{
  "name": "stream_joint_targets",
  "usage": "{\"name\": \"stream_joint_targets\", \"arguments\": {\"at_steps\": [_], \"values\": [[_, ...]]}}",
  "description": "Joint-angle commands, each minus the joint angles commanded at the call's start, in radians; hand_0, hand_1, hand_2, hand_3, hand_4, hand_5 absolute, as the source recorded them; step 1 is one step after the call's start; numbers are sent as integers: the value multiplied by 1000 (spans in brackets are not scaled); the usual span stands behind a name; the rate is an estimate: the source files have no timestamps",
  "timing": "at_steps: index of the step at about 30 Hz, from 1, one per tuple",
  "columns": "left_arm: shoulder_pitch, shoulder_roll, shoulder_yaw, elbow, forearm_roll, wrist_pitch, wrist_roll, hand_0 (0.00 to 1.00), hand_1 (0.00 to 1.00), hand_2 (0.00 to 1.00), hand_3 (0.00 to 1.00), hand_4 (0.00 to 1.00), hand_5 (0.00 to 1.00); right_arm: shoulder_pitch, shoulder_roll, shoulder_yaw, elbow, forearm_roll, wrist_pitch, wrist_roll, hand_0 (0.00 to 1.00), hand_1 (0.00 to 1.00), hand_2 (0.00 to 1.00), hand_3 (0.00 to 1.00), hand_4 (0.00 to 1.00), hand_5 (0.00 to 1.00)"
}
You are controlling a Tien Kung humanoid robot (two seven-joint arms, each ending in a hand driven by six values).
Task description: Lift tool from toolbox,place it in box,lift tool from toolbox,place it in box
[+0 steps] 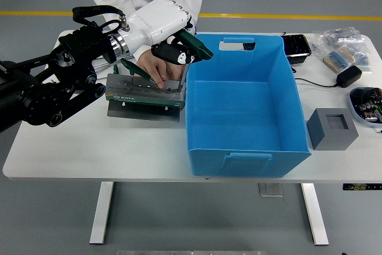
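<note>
The left hand [170, 49], white-shelled and reaching in from the upper left of the frame, is closed around the green T-handle [194, 45] of a driver tool whose thin steel shaft [181, 77] runs down to the rack-style toolbox [143, 92] — its tip looks to be at or just in a socket at the rack's right end, though I cannot tell whether it is fully free. The toolbox sits left of centre on the white tabletop [71, 141], its near edge appearing tipped up a little, hard against the left wall of the blue box [248, 103]. A person's hand [154, 65] presses down on the top of the rack, just below the robot's hand. Another green-handled tool [132, 68] stands further left in the rack.

The tool should be light and rigid — a hard, fairly smooth handle on a slim shaft, not fragile. The handle's crossbar is the sensible place to hold; a straight upward pull seems needed, since a skewed one would likely drag the rack along.

The right hand is out of view.
</note>
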Motion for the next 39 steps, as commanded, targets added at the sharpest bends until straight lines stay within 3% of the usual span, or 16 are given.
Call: {"name": "stream_joint_targets", "arguments": {"at_steps": [9,15,23,27,34,39], "values": [[22,18,34,-50,21,8,17,94,2,57,68,821,610,1,2,-1,-5,12,0,4,667,637,705,572,833,742],[31,22,14,-61,35,26,24,94,2,57,68,821,609,12,-1,6,-5,-6,-2,0,666,638,705,572,833,742],[36,26,7,-20,17,31,22,94,2,57,68,821,610,17,-2,4,-6,-2,-3,2,667,639,705,572,833,742],[35,33,5,-26,20,24,24,95,2,57,69,821,608,14,-2,-3,-4,7,-2,4,667,639,705,572,832,741],[13,55,-16,-81,22,9,30,94,2,58,69,821,608,7,-2,-5,-3,9,-1,3,668,639,705,571,832,739],[-30,63,-44,-129,22,3,34,94,2,57,69,822,608,11,-6,-6,-6,12,0,4,666,636,705,571,833,740]]}}
